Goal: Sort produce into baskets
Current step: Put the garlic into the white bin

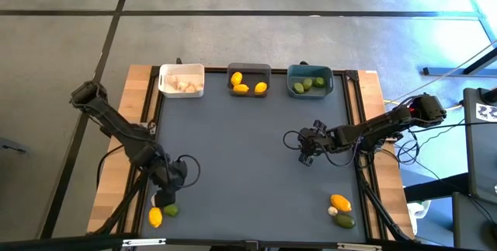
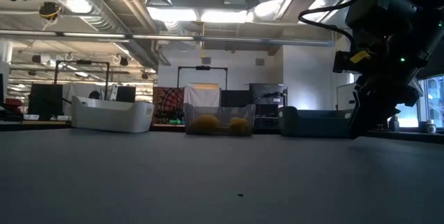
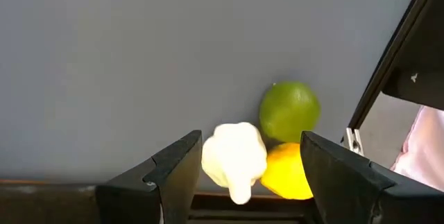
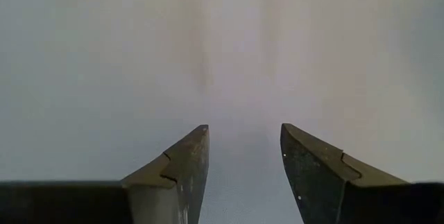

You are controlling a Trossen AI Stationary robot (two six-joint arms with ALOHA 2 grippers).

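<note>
Three baskets stand along the table's far edge: a white one [image 1: 182, 80] with garlic bulbs, a dark grey one [image 1: 248, 80] with lemons, and a teal one [image 1: 309, 80] with limes. My left gripper [image 3: 250, 137] hangs open above the near left corner. Below it a garlic bulb [image 3: 236, 158], a lime [image 3: 289, 111] and a lemon [image 3: 288, 175] lie together on the mat. The bulb shows between the fingers, untouched. My right gripper [image 1: 307, 148] is open over bare mat right of centre, with nothing between its fingers [image 4: 244, 128].
A second cluster lies at the near right corner: a lemon [image 1: 339, 202], a garlic bulb [image 1: 332, 211] and a lime [image 1: 345, 221]. The dark mat [image 1: 248, 165] has a black rim on a wooden table. Cables trail off the table's right side.
</note>
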